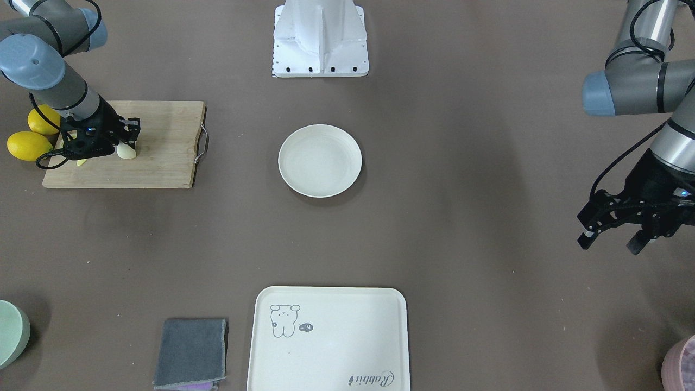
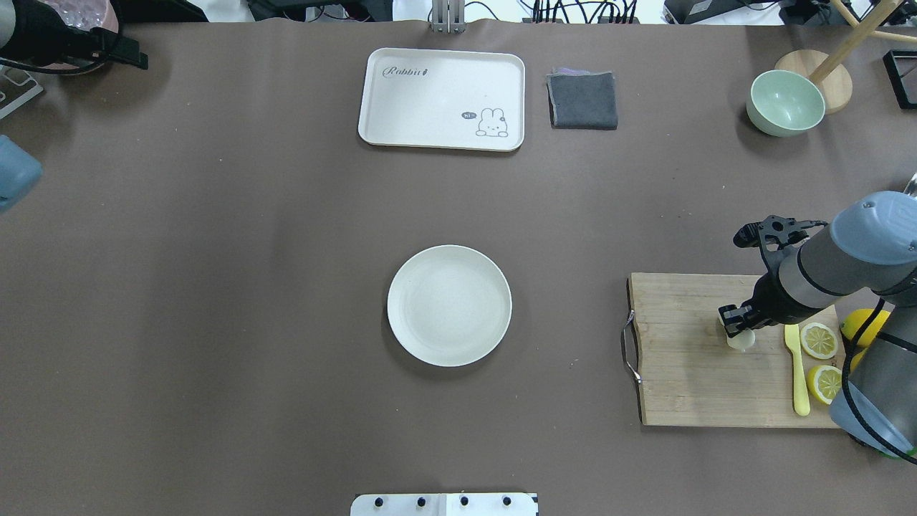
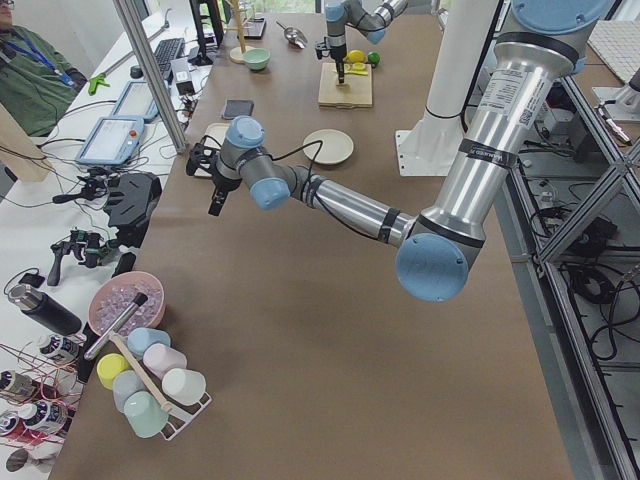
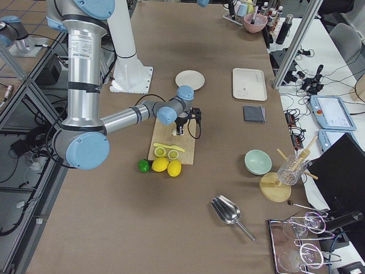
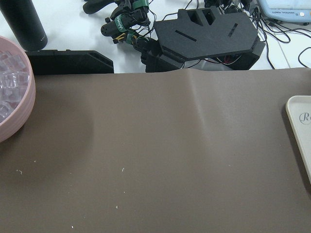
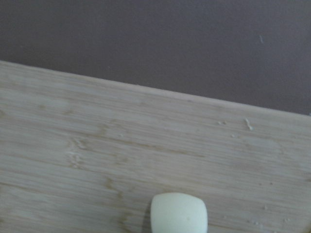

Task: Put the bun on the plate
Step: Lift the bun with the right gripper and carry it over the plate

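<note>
The bun (image 1: 126, 151) rests on the wooden cutting board (image 1: 157, 163), right at the tips of the right gripper (image 1: 127, 140), which is lowered over it. The wrist view shows only the bun's pale top against the wood grain, so I cannot tell whether the jaws have closed on it or merely stand beside it. Behind that gripper, on its wrist side, a yellow spatula (image 2: 797, 369) and two lemon slices (image 2: 818, 340) lie on the board, with whole lemons (image 1: 30, 145) just off its edge. The plate (image 1: 320, 160) sits well apart from the right gripper, out past the board's handle end, roughly between the two grippers, and holds nothing. The left gripper (image 1: 609, 243) hangs above bare table well beyond the plate, jaws spread wide and holding nothing.
</note>
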`<state>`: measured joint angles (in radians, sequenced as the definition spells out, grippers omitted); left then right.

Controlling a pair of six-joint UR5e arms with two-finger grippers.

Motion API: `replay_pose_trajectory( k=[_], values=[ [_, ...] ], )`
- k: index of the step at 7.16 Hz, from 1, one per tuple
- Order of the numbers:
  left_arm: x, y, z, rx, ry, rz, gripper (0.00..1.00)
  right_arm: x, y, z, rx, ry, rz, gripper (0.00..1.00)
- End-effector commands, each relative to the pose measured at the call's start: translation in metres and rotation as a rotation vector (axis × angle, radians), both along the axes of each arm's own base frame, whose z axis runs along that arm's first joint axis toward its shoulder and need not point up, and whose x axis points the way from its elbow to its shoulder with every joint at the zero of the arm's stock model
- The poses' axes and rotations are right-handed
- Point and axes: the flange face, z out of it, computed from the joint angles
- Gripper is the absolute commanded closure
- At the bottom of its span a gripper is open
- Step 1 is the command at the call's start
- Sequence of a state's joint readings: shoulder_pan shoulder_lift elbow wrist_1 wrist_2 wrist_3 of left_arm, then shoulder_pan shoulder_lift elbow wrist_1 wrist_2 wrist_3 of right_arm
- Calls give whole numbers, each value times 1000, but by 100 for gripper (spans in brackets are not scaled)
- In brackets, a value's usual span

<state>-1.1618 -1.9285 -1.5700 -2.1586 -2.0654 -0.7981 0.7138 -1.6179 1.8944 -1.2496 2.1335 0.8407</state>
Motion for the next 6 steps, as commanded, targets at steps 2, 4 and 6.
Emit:
replay_pose_trajectory(
  k=[2,4,6],
  values=[
    [2,4,-12,17,19,12,3,2,-47,-101,135,-141,75,100],
    [22,10,-10,11,19,43,3,-22,-77,-197,249,-256,95,100],
    [54,20,-9,8,18,95,3,-65,-65,-252,309,-308,111,100]
  ],
)
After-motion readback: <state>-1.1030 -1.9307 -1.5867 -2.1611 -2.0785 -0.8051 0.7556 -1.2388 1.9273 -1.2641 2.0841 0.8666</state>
